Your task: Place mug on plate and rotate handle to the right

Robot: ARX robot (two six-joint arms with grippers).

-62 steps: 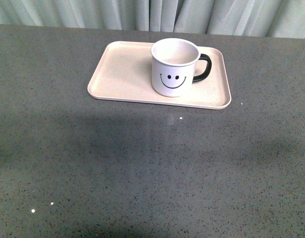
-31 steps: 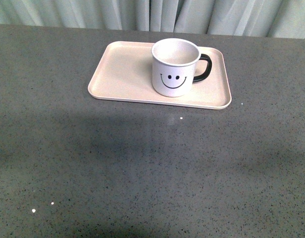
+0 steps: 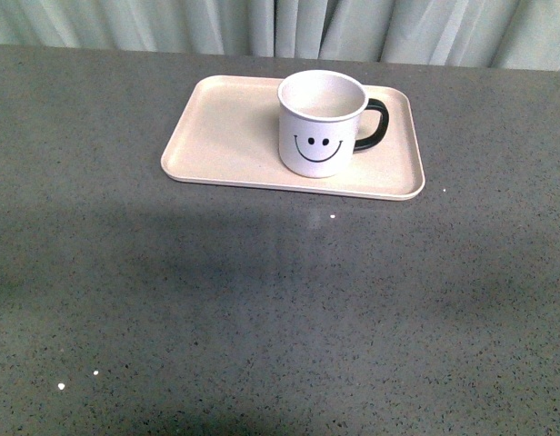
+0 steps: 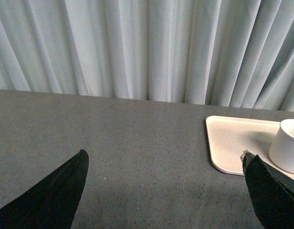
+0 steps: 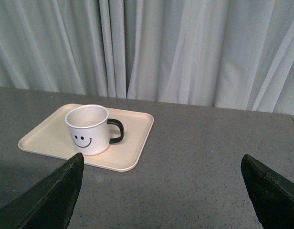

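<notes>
The mug [image 3: 322, 123] stands upright on the right half of the plate [image 3: 225, 132], its handle [image 3: 373, 123] pointing right and the smiley facing the robot. The front view shows the grey desk [image 3: 262, 309] but neither arm. Only the wrist views show them: the left pincer [image 4: 163, 191] and right pincer [image 5: 161, 191] both gape wide, empty, well back from the plate, with a curtain [image 5: 185, 47] behind.

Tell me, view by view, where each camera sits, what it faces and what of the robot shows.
Front view: on the body, looking down at the mug on the plate; no arm shows.
Left wrist view: low over the table, facing curtains; both fingers spread.
Right wrist view: likewise, dark fingers wide apart.
All three share mug and plate.
</notes>
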